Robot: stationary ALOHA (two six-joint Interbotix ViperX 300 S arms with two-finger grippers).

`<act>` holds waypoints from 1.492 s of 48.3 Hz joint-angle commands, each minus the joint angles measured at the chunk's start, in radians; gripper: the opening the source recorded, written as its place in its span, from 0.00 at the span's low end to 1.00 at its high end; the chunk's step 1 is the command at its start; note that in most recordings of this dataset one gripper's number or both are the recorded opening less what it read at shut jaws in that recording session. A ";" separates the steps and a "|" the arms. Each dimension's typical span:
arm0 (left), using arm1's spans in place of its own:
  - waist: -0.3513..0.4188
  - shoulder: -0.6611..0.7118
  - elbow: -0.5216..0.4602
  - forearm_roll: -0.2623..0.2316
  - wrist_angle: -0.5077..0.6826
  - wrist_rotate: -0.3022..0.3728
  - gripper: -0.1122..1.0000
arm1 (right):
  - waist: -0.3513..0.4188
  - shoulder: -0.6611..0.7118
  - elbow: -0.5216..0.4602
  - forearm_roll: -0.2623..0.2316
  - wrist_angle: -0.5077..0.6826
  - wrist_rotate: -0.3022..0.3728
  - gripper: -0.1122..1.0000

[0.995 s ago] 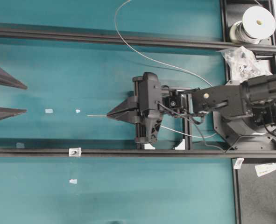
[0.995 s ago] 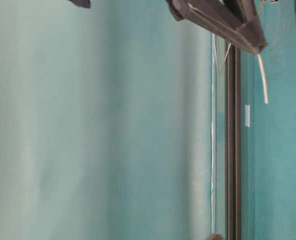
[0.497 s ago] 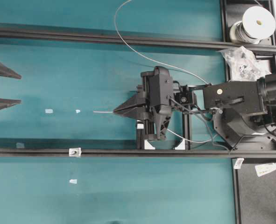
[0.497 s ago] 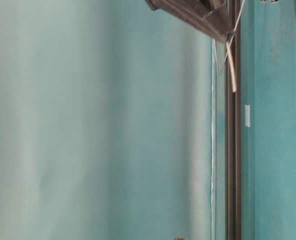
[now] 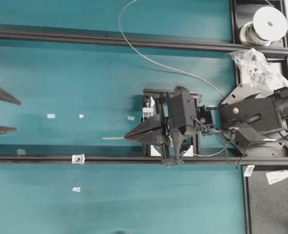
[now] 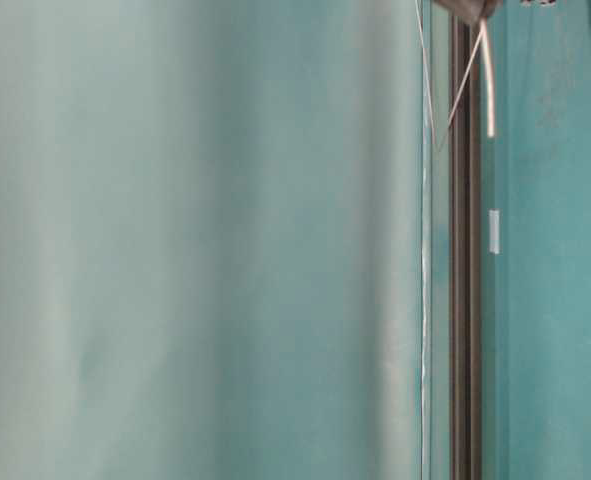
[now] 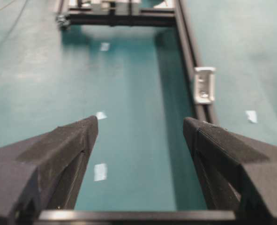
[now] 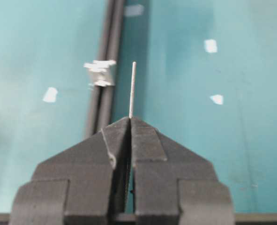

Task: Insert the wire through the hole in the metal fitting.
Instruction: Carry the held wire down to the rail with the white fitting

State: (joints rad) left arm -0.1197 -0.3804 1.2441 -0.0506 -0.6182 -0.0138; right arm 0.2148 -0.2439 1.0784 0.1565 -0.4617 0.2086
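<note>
Wire (image 8: pixel 132 89) pinched in right end effector (image 8: pixel 130 121), near metal fitting (image 8: pixel 101 73); left end effector (image 7: pixel 140 129) spread, empty.

The wire (image 5: pixel 148 57) is thin and silver. It curves in a long loop from a white spool (image 5: pixel 266 24), and its straight end sticks out past a tool's tip. The metal fitting (image 5: pixel 77 158) is tiny, shiny and square. It sits on a dark rail (image 5: pixel 114 159). Its hole is small but visible.
</note>
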 commanded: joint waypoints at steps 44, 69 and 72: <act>-0.161 0.456 -0.103 -0.017 -0.337 -0.094 0.91 | 0.233 0.252 -0.011 0.416 -0.298 -0.178 0.10; -0.163 0.471 -0.120 -0.017 -0.339 -0.089 0.91 | 0.235 0.273 -0.012 0.416 -0.311 -0.178 0.10; -0.163 0.476 -0.121 -0.017 -0.339 -0.089 0.91 | 0.236 0.273 -0.014 0.416 -0.311 -0.179 0.10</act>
State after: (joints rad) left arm -0.2792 0.1012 1.1336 -0.0660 -0.9480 -0.1043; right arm 0.4449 0.0383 1.0738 0.5722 -0.7655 0.0307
